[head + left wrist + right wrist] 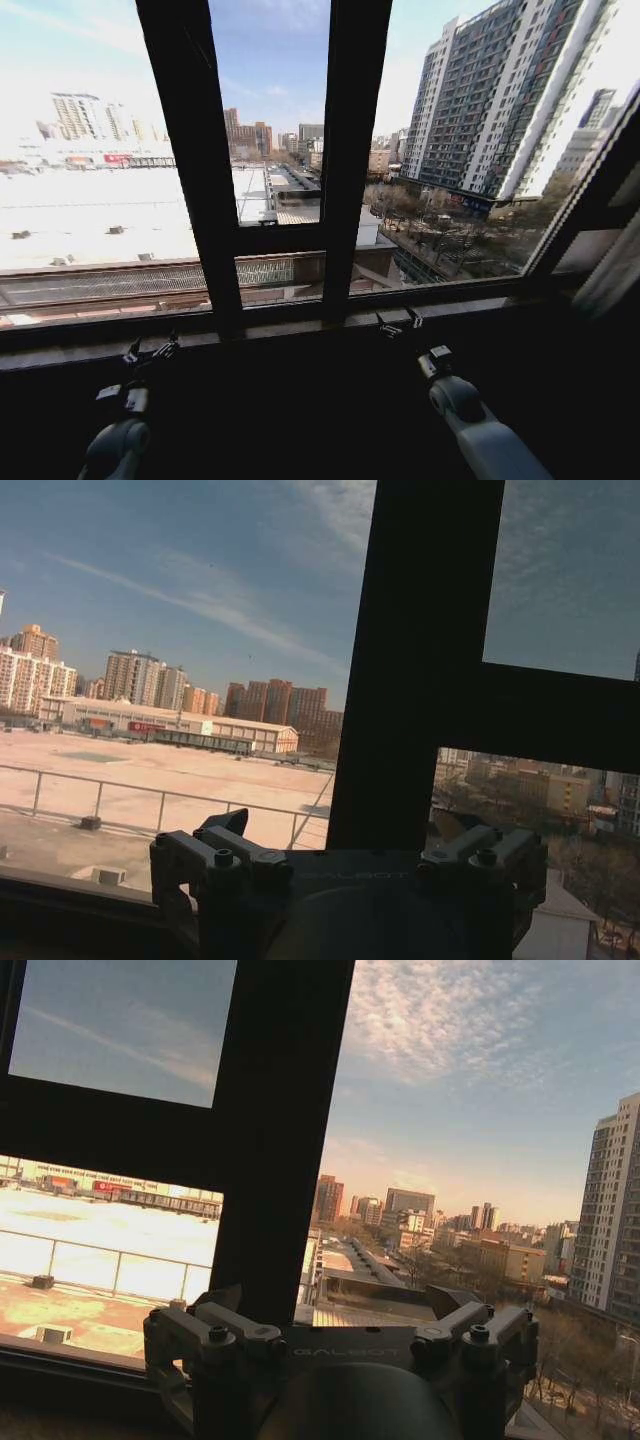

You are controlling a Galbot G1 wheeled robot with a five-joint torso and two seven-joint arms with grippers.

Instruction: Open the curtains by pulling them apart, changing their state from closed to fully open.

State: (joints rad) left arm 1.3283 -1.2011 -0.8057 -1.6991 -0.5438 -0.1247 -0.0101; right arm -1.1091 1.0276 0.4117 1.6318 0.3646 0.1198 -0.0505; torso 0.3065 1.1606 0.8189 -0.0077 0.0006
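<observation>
While the black window frame bars (345,150) stand bare against the city, a strip of sheer white pleated curtain (612,268) hangs at the far right edge of the head view, and the left gripper (150,352) and right gripper (399,323) sit low near the dark sill (280,335), jaws apart and empty. In each wrist view, the left gripper (350,855) and right gripper (340,1325) likewise show spread, empty fingers.

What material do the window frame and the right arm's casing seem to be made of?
Window frame: probably painted metal, matte black, with straight flat bars; it lies in shadow, so this is uncertain. Right arm's casing: smooth light grey shell with a soft sheen, probably moulded plastic.
</observation>
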